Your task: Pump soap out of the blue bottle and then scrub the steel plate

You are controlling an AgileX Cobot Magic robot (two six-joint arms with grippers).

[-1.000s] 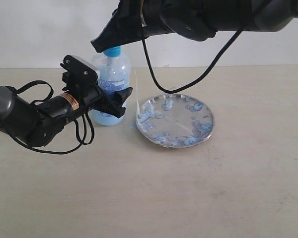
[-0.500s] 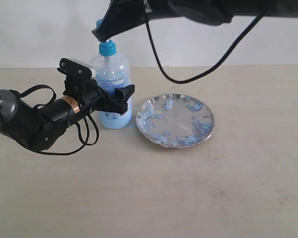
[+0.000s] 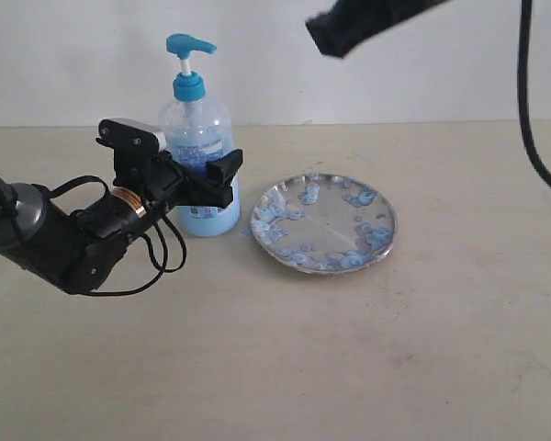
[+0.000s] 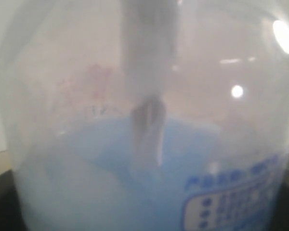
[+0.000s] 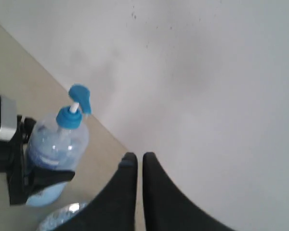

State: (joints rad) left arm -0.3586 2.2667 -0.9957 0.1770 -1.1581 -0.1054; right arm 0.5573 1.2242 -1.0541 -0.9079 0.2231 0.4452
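Note:
The blue bottle [image 3: 199, 124] stands upright on the table left of the steel plate [image 3: 324, 223], its pump head up. My left gripper [image 3: 213, 181] is shut on the bottle's body, and the bottle [image 4: 144, 144] fills the left wrist view. Pale blue blobs of soap [image 3: 285, 219] dot the plate. My right gripper [image 3: 329, 39] hangs high above the plate, well clear of the pump, shut with nothing in it. In the right wrist view its fingertips [image 5: 136, 158] nearly touch, with the bottle [image 5: 55, 144] off to the left beside the plate's edge [image 5: 62, 219].
The beige table [image 3: 275, 367] stretches bare in front of the plate and bottle. A white wall [image 3: 441, 83] closes the back. A black cable [image 3: 533, 138] hangs from the right arm at the upper right.
My right gripper has lifted off the pump head and swung up and to the right. The pump head has sprung back up. The soap strand to the plate is gone.

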